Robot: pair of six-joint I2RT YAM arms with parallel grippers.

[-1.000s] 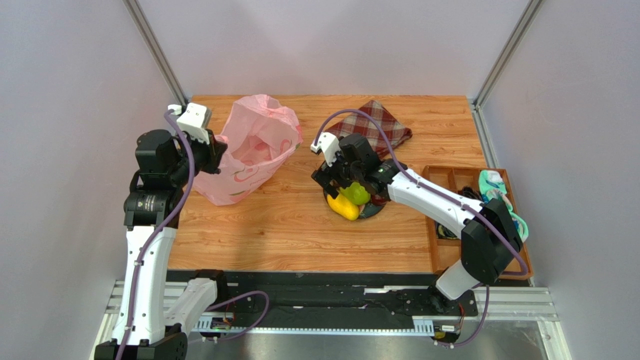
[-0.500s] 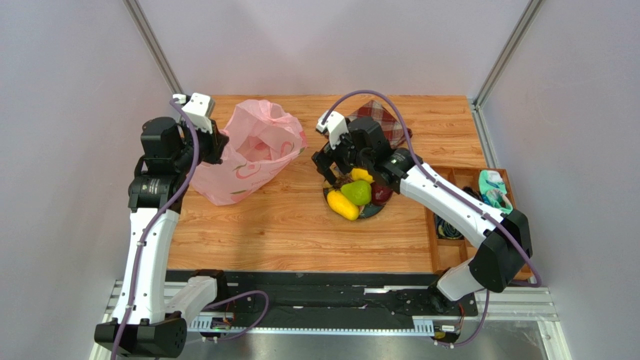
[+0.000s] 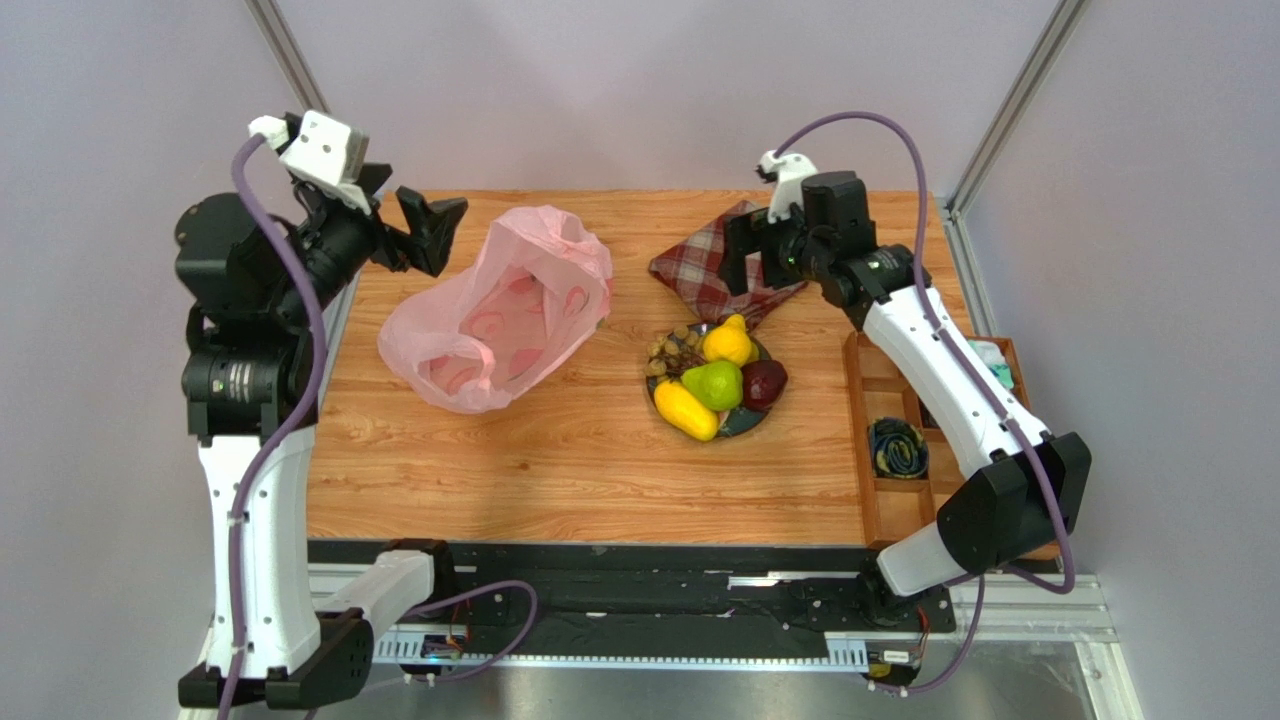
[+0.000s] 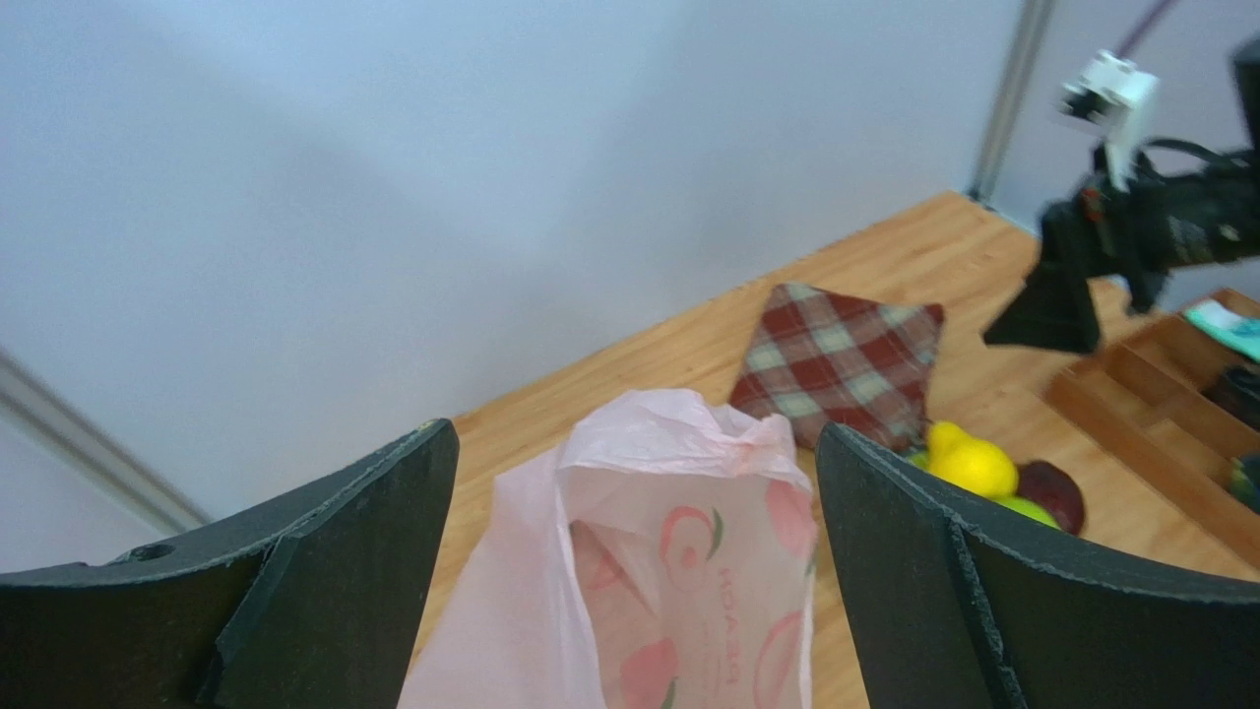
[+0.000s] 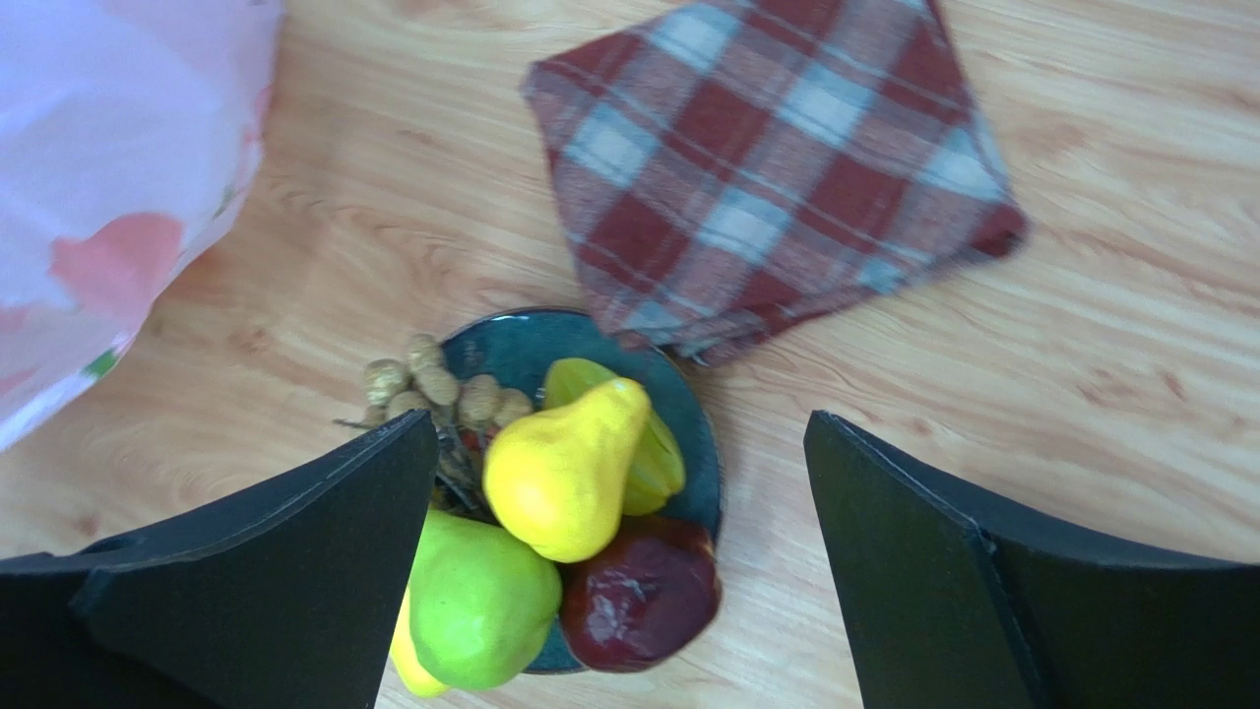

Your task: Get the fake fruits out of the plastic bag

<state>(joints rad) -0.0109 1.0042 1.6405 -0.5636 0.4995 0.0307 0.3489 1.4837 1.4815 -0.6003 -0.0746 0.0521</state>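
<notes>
The pink plastic bag (image 3: 496,308) lies slumped on the table's left half, its mouth gaping upward; nothing inside it shows. My left gripper (image 3: 425,233) hangs open above the bag's far left edge, apart from it; in the left wrist view the bag (image 4: 681,562) sits below the gripper (image 4: 633,436). The fake fruits lie piled on a dark plate (image 5: 518,343): yellow pear (image 5: 570,466), green pear (image 5: 481,598), dark red apple (image 5: 644,591), grape bunch (image 5: 437,392), elongated yellow fruit (image 3: 685,411). My right gripper (image 3: 751,258) is open and empty, raised beyond the plate (image 3: 747,423).
A red plaid cloth (image 3: 736,255) lies folded at the back, just beyond the plate and under my right gripper. A wooden compartment tray (image 3: 902,360) stands at the right edge with a dark rolled sock (image 3: 897,446) and a teal one (image 3: 992,357).
My left gripper opened, let go of the bag and rose toward the back left; the bag sagged flatter. My right arm lifted off the plate toward the back, leaving the yellow pear on the pile.
</notes>
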